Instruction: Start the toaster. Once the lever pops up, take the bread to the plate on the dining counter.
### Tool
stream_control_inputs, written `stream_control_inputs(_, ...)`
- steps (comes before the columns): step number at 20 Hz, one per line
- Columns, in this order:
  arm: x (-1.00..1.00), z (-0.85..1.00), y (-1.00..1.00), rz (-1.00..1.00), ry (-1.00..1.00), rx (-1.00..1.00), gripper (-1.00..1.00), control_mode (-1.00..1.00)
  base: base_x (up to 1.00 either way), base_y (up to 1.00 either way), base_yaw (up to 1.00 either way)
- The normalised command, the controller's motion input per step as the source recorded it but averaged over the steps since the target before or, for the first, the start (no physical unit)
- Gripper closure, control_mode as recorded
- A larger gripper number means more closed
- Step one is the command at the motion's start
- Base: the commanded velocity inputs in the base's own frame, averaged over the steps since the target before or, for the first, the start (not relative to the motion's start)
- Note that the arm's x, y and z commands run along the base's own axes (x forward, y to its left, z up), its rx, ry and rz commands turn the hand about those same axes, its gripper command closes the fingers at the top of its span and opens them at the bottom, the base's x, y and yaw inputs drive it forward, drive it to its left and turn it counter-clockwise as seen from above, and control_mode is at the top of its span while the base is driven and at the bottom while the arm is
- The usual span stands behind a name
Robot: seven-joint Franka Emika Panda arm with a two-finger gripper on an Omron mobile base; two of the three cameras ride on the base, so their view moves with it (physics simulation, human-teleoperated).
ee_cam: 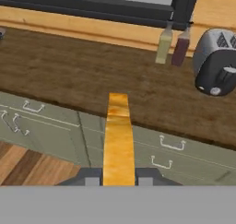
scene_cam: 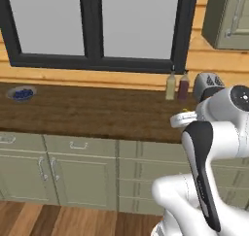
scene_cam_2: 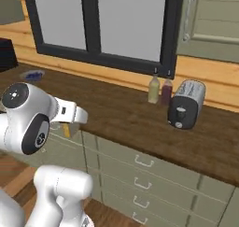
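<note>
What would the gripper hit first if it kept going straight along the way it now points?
Probably the worktop. The gripper, shut on the bread, points past the slice's far edge at the front of the wooden top, well left of the toaster; depth is uncertain.

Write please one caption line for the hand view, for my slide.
Gripper shut on the bread, held edge-on before the wooden worktop; toaster and two bottles stand at upper right.
</note>
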Motion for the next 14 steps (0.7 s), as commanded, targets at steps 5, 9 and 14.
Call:
stream_control_inputs(5,0.00,0.00,0.00,0.00,0.00,0.00,1.00,1.00,0.00,0.50,0.94)
stream_control_inputs(9,0.00,0.00,0.00,0.00,0.00,0.00,1.00,1.00,0.00,0.25,1.00)
stream_control_inputs(14,0.00,0.00,0.00,0.00,0.00,0.00,1.00,1.00,0.00,0.24,1.00)
